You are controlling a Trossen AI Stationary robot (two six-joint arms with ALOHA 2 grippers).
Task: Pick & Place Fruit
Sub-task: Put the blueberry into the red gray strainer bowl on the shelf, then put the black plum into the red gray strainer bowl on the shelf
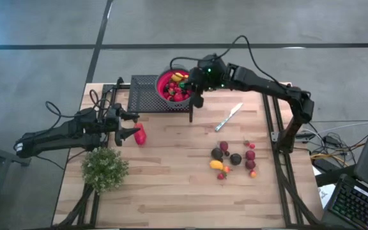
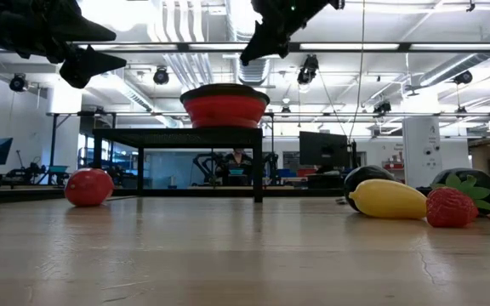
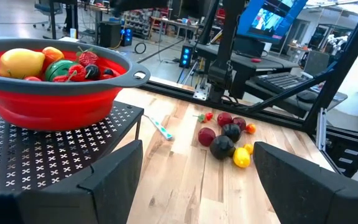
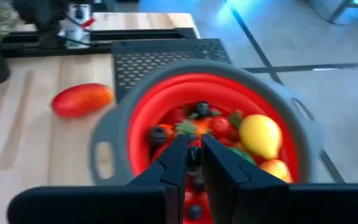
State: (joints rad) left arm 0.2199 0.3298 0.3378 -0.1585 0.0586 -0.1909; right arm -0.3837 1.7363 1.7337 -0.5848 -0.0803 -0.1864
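A red bowl [image 1: 163,82] with a grey rim, filled with toy fruit [image 4: 260,134], stands on a black perforated stand [image 1: 142,92] at the table's far side. My right gripper [image 4: 193,163] hovers over the bowl, shut on a small dark fruit. More loose fruit [image 1: 235,158] lies in a cluster at the right middle of the table. A larger red piece [image 1: 140,134] lies on the table just in front of my left gripper [image 1: 130,126]. That gripper stands open at the left and holds nothing. My right gripper pinches a small dark fruit [image 4: 193,153] between its two fingertips; little of it shows in the narrow gap. The fingers slant downward from the table's right side. The fruit is lifted clear, above the fruit lying in the bowl.
A silver knife [image 1: 229,117] lies on the wood between the stand and the loose fruit. A bushy green plant [image 1: 104,169] stands at the near left. The stand's legs [image 2: 258,174] raise the bowl above the table. Bare wood stretches along the near edge.
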